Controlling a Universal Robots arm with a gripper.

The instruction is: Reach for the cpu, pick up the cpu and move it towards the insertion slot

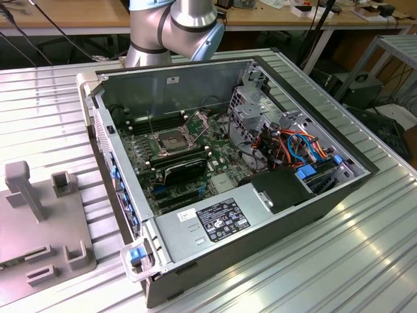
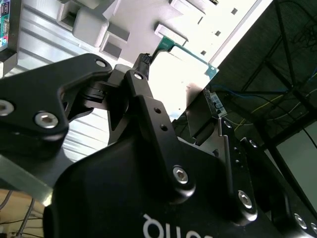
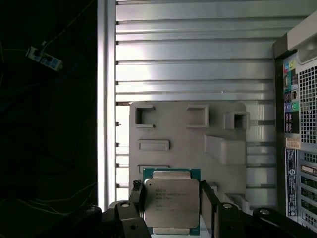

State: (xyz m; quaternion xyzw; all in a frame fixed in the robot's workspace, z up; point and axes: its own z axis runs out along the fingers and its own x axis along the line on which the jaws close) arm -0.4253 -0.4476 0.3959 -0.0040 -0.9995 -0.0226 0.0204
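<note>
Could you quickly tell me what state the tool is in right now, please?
Tool: shut on the cpu, its fingers against the chip's two sides, above the grey fixture plate.

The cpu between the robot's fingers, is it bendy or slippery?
Probably stiff: the cpu looks like a flat metal-topped square. Its smooth lid may be slippery, so the gripper pinching its edges seems wise. Likely light, being thin.

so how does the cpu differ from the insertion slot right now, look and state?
The cpu is a pale silvery square on a green edge, sitting between the gripper fingers above the grey tray; the insertion slot has a dark centre in a metal frame. The cpu is off the board; the insertion slot sits fixed in the open case, its plate raised. Both are square.
</note>
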